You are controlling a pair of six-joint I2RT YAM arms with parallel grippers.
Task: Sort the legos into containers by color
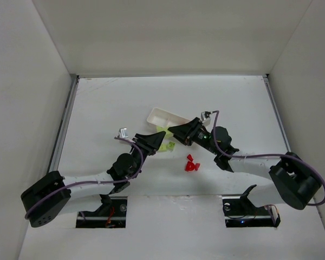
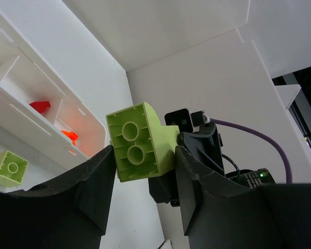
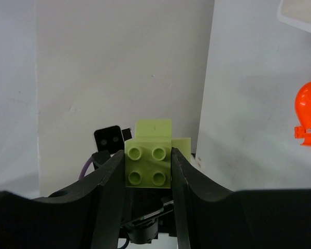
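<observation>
Apparent separation or handover step: just on the near side of the long white plastic tray point(image 1: 158, 115), the left hand point(image 2: 142, 155) clamps a pale yellow-green rounded plastic block point(image 2: 137, 140) and the right hand point(image 3: 147, 155) a square studded yellow-green block point(image 3: 147, 167), seemingly joined; next, one hand must yield before binning.
</observation>
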